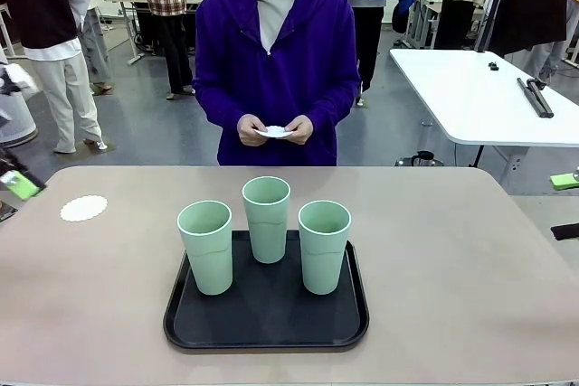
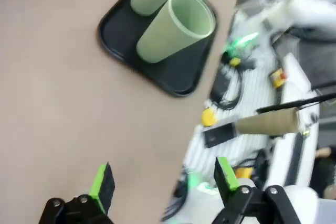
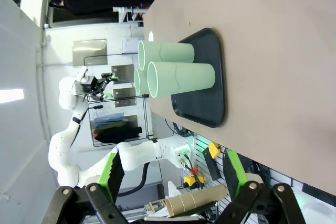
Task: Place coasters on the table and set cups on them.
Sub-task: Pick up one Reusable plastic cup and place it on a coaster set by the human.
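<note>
The wide beige-tan matte tabletop is shown bearing, at its near middle, a black rounded-corner plastic tray. On the tray three tall pale mint-green tapered plastic tumblers stand upright, close together but apart. The tumblers are judged light, stiff and smooth-walled, hence easily tipped or slipped; a hold across the upper wall, just below the rim ridge, is advised. The left gripper and the right gripper are seen with jaws spread wide and nothing between the green pads, both well away from the tray. One small round white paper coaster with a scalloped lacy edge lies flat on the tabletop, well to the left of the tray; another is held in the person's hands at the far side. The coasters are judged thin, limp and readily creased, and best pinched at an edge.
</note>
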Robot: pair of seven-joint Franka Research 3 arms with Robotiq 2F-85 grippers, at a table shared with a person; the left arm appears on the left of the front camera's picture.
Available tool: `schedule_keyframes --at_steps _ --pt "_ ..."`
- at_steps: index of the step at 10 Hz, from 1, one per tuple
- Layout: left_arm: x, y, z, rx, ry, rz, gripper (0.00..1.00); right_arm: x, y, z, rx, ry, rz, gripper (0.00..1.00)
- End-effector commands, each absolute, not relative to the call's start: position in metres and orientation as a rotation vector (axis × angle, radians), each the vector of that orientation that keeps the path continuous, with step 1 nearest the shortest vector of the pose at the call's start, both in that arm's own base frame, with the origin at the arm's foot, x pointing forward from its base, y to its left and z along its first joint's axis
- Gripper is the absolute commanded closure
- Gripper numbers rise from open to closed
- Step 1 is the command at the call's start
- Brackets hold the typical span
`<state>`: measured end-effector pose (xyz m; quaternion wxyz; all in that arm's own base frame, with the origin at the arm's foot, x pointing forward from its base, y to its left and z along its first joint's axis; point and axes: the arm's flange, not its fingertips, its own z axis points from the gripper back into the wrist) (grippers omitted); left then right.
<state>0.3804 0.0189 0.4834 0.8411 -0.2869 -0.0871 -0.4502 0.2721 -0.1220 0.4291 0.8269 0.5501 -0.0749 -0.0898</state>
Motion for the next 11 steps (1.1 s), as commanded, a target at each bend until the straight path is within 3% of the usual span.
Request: schedule_keyframes --at_steps 1,6,11 --pt "0.388 -0.007 0.46 -0.443 -0.278 -1.053 0.0 0.273 -0.123 0.43 1.184 -0.165 -0.198 0.0" --pt "0.401 -0.068 0.414 -0.272 -0.232 -1.192 0.0 0.273 -0.123 0.43 1.184 -0.165 -0.198 0.0" --pt "0.403 -0.066 0.423 -0.313 -0.251 -1.169 0.0 0.273 -0.123 0.43 1.184 -0.165 -0.198 0.0"
